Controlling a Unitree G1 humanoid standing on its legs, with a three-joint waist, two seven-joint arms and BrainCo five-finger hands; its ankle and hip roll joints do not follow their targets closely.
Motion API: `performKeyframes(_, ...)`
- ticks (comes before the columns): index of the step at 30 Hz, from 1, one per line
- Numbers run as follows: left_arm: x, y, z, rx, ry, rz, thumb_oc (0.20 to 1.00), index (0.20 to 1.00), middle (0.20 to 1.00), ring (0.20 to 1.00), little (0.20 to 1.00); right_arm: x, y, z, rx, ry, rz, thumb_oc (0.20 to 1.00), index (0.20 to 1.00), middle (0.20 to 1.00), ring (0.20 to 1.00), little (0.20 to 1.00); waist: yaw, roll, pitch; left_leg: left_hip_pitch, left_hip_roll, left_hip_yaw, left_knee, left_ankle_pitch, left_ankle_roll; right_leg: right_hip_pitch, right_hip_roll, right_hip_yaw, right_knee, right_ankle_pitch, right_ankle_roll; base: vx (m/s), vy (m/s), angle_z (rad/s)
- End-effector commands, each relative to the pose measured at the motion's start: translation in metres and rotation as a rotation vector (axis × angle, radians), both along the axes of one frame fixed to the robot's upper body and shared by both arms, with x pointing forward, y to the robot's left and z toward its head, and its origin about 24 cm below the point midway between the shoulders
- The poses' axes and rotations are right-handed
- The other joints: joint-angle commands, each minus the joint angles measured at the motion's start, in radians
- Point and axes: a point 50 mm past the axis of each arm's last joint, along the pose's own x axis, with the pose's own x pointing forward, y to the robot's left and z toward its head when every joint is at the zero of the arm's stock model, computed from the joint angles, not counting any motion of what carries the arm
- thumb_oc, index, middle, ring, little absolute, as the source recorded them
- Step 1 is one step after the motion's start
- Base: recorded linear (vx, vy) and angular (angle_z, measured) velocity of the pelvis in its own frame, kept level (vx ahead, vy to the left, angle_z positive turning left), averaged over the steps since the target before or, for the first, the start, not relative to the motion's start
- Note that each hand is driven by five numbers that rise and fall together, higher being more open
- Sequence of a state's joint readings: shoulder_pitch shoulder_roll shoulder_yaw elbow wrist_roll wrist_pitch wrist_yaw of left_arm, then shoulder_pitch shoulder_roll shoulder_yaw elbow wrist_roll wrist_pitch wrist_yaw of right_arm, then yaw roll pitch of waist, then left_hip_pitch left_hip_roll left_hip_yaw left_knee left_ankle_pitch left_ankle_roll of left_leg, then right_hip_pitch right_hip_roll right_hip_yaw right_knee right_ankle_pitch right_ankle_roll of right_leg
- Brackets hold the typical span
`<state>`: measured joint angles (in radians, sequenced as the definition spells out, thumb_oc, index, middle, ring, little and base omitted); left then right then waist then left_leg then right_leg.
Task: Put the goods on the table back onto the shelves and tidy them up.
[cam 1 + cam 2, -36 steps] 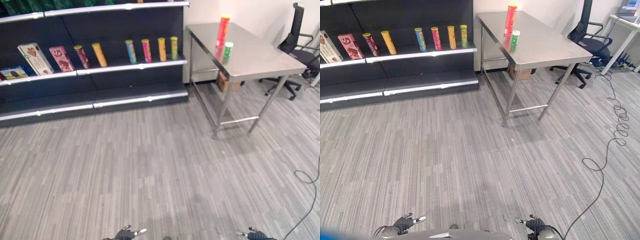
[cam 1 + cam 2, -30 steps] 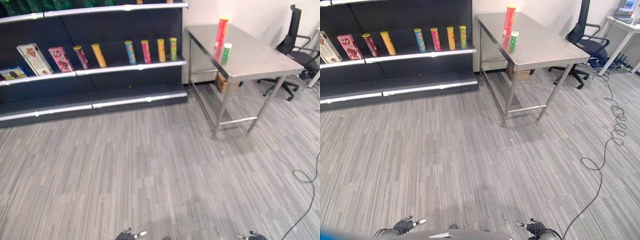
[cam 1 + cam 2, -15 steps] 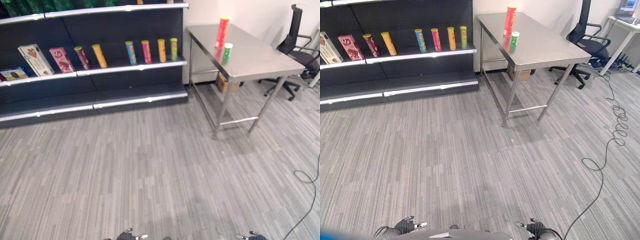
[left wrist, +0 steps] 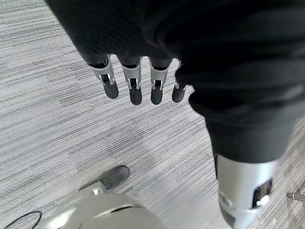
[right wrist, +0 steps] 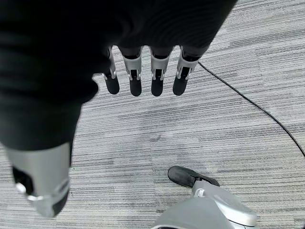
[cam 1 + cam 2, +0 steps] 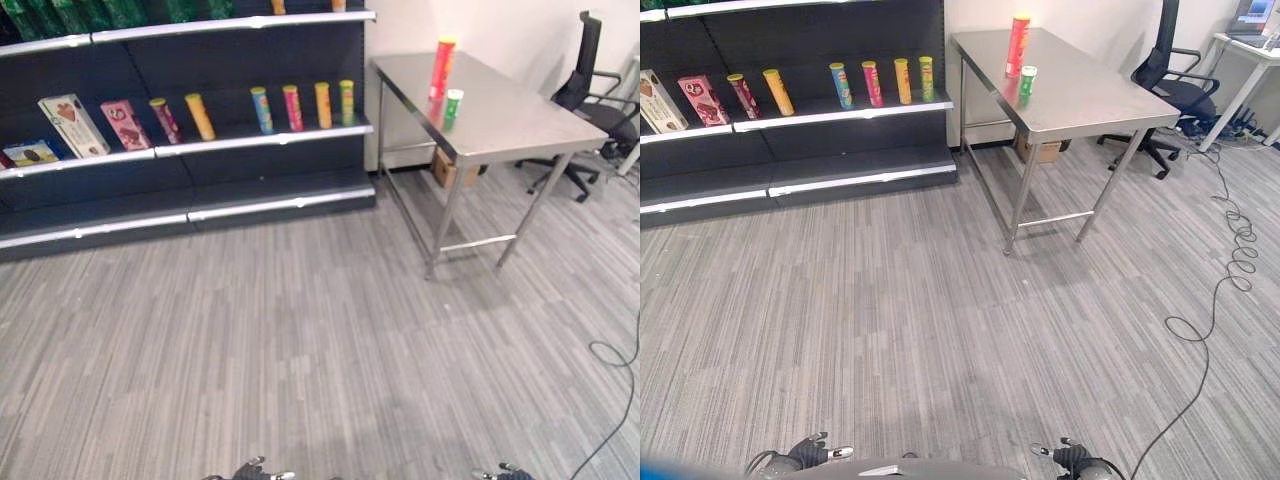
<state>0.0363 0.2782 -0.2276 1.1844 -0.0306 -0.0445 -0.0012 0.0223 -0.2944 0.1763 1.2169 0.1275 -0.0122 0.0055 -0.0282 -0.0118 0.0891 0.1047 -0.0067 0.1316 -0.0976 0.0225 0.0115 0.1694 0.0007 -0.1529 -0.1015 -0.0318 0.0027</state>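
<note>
Dark shelves (image 6: 200, 150) carry upright snack tubes (image 6: 292, 106) and tilted boxes (image 6: 70, 125). Beside them, a steel worktop (image 6: 520, 115) holds a tall red tube (image 6: 443, 67) and, just in front of it, a short green can (image 6: 454, 103), both upright. The left hand (image 4: 138, 86) and right hand (image 5: 143, 78) hang over the floor, fingers straight, holding nothing.

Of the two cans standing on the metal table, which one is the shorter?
The green can is the shorter. It stands just in front of the tall red can, which rises well above it, near the middle of the table's left edge.
</note>
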Motion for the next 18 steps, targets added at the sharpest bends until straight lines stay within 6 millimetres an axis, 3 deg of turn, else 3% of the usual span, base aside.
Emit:
performKeyframes(1,0.021,0.004,0.004,0.013,-0.057,0.066,1.0,1.0,1.0,1.0,1.0,0.02,-0.006,0.005,-0.032,-0.024,0.042,1.0,1.0,1.0,1.0,1.0,-0.008,0.0,0.019,0.043,0.034,-0.01,0.01,-0.084,-0.059,-0.033,-0.084,-0.012,0.057,-0.033,0.113,-0.01,0.025,-0.04)
performKeyframes(8,0.018,0.006,0.004,0.013,-0.051,0.084,1.0,1.0,1.0,1.0,1.0,0.022,-0.007,0.006,-0.037,-0.031,0.051,1.0,1.0,1.0,1.0,1.0,-0.002,-0.005,0.024,0.029,0.022,-0.018,0.01,-0.086,-0.046,-0.057,-0.092,-0.002,0.081,-0.033,0.12,-0.01,0.05,-0.06)
performKeyframes(14,0.018,0.01,0.005,0.017,-0.045,0.073,1.0,1.0,1.0,1.0,1.0,0.03,-0.005,0.008,-0.029,-0.038,0.097,1.0,1.0,1.0,1.0,1.0,0.009,0.004,0.068,-0.002,-0.01,-0.046,0.035,-0.104,0.013,-0.233,-0.125,0.038,0.374,-0.032,0.153,-0.05,0.139,-0.16)
performKeyframes(15,0.021,0.01,0.006,0.016,-0.051,0.067,1.0,1.0,1.0,1.0,1.0,0.025,-0.005,0.007,-0.018,-0.028,0.078,1.0,1.0,1.0,1.0,1.0,-0.003,0.0,0.094,0.017,-0.033,-0.058,0.04,-0.114,0.041,-0.319,-0.147,0.071,0.553,0.051,0.164,-0.01,0.164,-0.18)
performKeyframes(16,0.021,0.01,0.006,0.016,-0.051,0.067,1.0,1.0,1.0,1.0,1.0,0.025,-0.005,0.007,-0.018,-0.029,0.078,1.0,1.0,1.0,1.0,1.0,-0.002,0.001,0.091,0.012,-0.032,-0.057,0.041,-0.114,0.041,-0.322,-0.146,0.072,0.551,0.054,0.163,-0.01,0.184,-0.17)
performKeyframes(18,0.025,0.011,0.007,0.014,-0.067,0.07,1.0,1.0,1.0,1.0,1.0,0.026,-0.005,0.007,-0.009,-0.041,0.047,1.0,1.0,1.0,1.0,1.0,-0.016,0.013,0.119,0.028,-0.031,-0.063,0.039,-0.119,0.057,-0.413,-0.134,0.098,0.708,0.112,0.16,0.05,0.123,0.04)
